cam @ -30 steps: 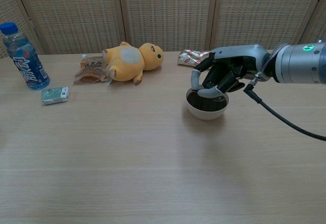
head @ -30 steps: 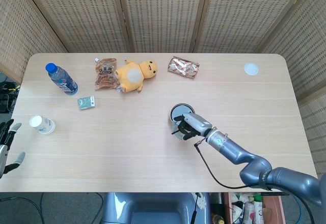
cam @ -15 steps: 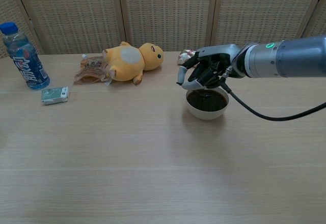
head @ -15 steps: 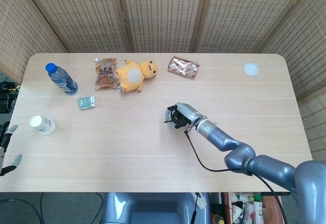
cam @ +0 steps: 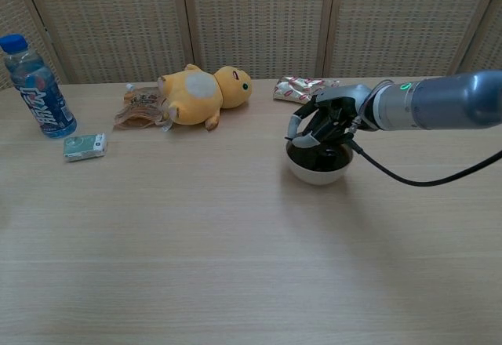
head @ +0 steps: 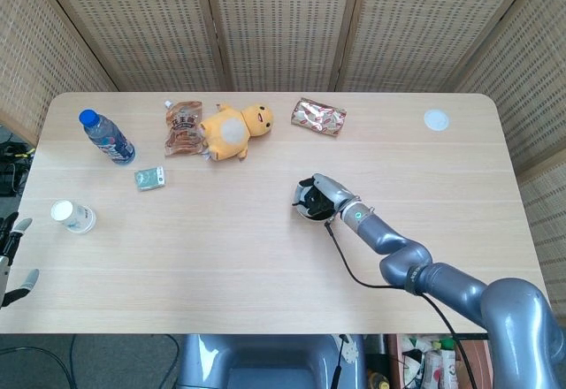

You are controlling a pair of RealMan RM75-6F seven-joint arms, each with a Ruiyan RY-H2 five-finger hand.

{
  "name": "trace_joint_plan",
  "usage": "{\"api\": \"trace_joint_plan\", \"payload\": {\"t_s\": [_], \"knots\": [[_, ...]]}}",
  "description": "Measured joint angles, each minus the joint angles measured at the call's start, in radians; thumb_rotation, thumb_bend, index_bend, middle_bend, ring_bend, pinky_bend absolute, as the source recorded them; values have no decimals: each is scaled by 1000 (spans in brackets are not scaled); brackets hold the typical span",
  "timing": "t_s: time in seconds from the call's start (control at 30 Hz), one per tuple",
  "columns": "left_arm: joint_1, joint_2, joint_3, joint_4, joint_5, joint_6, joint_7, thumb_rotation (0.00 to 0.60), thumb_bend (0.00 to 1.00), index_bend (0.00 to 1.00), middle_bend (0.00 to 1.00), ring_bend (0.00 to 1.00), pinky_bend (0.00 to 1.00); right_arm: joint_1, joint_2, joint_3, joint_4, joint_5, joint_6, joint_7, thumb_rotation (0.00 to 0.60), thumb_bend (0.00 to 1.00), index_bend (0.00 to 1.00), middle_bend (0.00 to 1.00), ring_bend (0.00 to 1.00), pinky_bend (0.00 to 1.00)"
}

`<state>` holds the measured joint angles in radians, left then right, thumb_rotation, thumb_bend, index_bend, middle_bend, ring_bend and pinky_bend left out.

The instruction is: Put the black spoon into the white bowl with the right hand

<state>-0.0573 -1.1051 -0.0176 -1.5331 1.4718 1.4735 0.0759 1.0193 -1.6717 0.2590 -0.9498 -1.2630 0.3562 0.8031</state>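
Chest view: the bottle [cam: 34, 86] stood at the table's [cam: 196, 243] left edge. Toward the right, the right hand [cam: 325, 121] hovered over the white bowl [cam: 318, 165], fingers curled; grip unclear. The spoon was indiscernible.

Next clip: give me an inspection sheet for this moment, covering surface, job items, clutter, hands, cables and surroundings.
Surface: light wooden table, no spills seen.
Job's things: white bowl mid-table, dark inside; black spoon cannot be made out separately.
Clutter: blue-capped bottle, snack pouch, yellow plush toy, foil packet, small green pack, white cup, white disc.
Hands: right hand over the bowl, fingers curled down into it; left hand at the table's left edge, holding nothing.
Cables: black cable hanging from the right wrist.
Surroundings: woven screen panels behind.
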Motion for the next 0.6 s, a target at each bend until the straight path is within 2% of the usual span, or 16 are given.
{"api": "trace_joint_plan", "payload": {"t_s": [0.37,0.6], "knots": [[10,6,1,-15,-15,3,18,600,342,80,33,18,0,41,-70,27,139,-23,-70,23,600,831,709,950,987,1000],[12,5,2,-15,-18,-1,20,600,342,80,31,18,0,45,-68,35,111,-48,-73,36,600,831,709,950,987,1000]]}}
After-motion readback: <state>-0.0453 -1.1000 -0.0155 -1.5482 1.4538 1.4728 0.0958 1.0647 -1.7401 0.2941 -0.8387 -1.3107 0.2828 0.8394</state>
